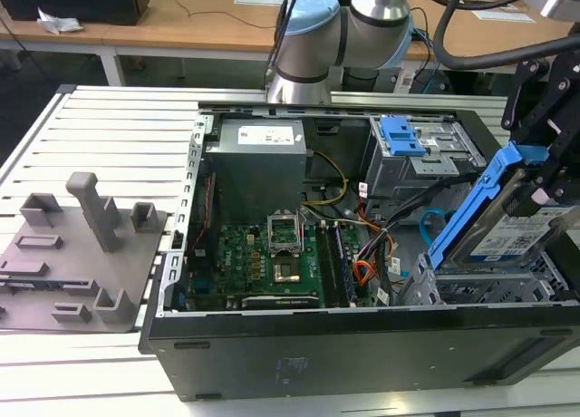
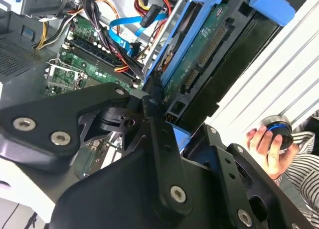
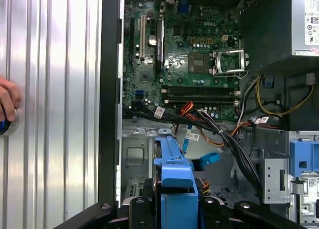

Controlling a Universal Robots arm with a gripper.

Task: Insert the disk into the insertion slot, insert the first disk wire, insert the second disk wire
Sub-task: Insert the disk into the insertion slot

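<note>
My gripper [image 1: 541, 174] is shut on the disk [image 1: 504, 239], a silver drive in a bright blue carrier [image 3: 174, 176]. I hold the disk tilted steeply, its lower end just above the insertion slot [image 1: 480, 292], the perforated silver cage at the case's corner on the exterior view's right. In the second wrist view the disk's green circuit side [image 2: 200, 54] faces the camera between the black fingers [image 2: 151, 120]. The first disk wire [image 1: 364, 272], an orange and dark bundle, lies loose beside the cage. The second disk wire [image 1: 430, 225], light blue, loops behind it [image 2: 122, 25].
The open black computer case [image 1: 362, 344] holds a motherboard [image 1: 263, 254], a grey power supply [image 1: 258, 159] and a taller grey bay with a blue latch [image 1: 403, 138]. A grey fixture plate [image 1: 82, 245] lies on the exterior view's left. A person's hand [image 2: 263, 143] holds a round knob beside the case.
</note>
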